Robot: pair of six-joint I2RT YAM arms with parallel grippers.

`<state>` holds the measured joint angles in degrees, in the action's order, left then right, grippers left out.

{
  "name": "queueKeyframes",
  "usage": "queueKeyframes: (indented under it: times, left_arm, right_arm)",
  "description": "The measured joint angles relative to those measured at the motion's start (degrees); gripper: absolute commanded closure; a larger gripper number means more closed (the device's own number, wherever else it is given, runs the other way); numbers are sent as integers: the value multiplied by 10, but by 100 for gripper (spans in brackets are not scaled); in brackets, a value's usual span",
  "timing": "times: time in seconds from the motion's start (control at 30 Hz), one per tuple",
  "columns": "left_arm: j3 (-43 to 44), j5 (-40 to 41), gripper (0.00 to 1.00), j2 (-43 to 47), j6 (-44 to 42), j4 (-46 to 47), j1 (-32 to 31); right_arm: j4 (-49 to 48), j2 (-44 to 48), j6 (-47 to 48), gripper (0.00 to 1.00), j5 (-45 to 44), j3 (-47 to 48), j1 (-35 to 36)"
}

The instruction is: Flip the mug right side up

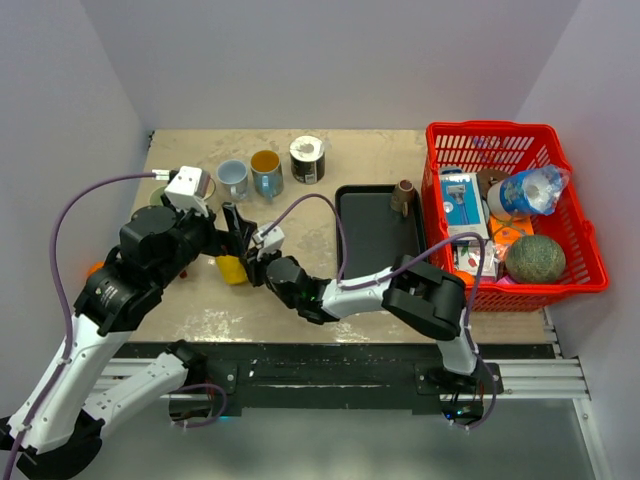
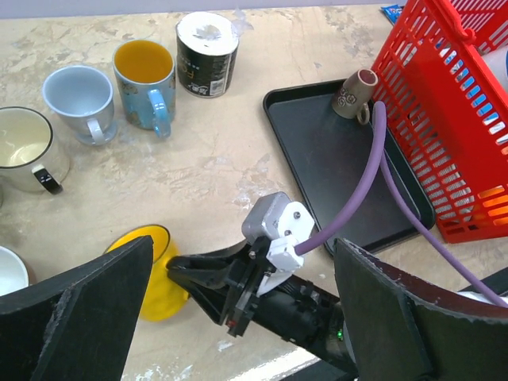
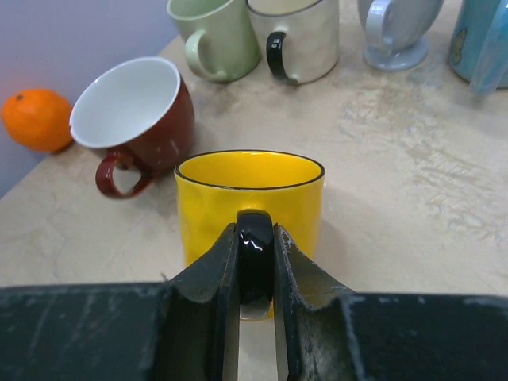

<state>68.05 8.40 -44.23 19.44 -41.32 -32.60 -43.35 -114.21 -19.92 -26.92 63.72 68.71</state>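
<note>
The yellow mug (image 3: 248, 198) is held upright with its black-rimmed opening facing up, above the left middle of the table (image 1: 300, 300). My right gripper (image 3: 255, 234) is shut on the mug's black handle (image 3: 255, 258), one finger on each side. From overhead, the mug (image 1: 231, 269) sits just left of the right gripper (image 1: 250, 262). My left gripper (image 2: 244, 246) hangs open above the right wrist, holding nothing; the mug (image 2: 151, 274) shows beside its left finger (image 2: 79, 317).
A dark red mug (image 3: 139, 119) lies tilted behind the yellow one, beside an orange (image 3: 36, 117). Green (image 3: 214, 36), white (image 3: 298, 36), light blue (image 2: 79, 95) and blue (image 2: 147, 79) mugs and a black can (image 2: 206, 44) line the back. A black tray (image 2: 333, 175) and red basket (image 1: 510, 210) stand right.
</note>
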Motion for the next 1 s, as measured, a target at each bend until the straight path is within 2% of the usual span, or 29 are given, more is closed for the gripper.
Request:
queueKeyframes:
  times: [0.17, 0.43, 0.63, 0.7, 0.73, 0.83, 1.0]
  left_arm:
    - [3, 0, 1, -2, 0, -5, 0]
    - [17, 14, 1, -17, 7, -12, 0]
    - [34, 27, 1, -14, 12, -12, 0]
    - [39, 30, 1, -15, 12, -11, 0]
    - [41, 32, 1, -15, 12, -11, 0]
    - [43, 36, 2, -15, 11, -10, 0]
    - [45, 36, 2, -17, 10, -10, 0]
  right_arm:
    - [-47, -45, 34, 100, -44, 35, 7]
    - [-205, -130, 110, 100, -80, 43, 10]
    - [-254, -177, 146, 100, -85, 80, 10]
    - [-265, -189, 156, 90, -84, 90, 10]
    - [-272, -194, 159, 82, -86, 92, 11]
    - [-284, -199, 162, 75, -99, 92, 16]
    - [-304, -219, 185, 70, -128, 99, 35]
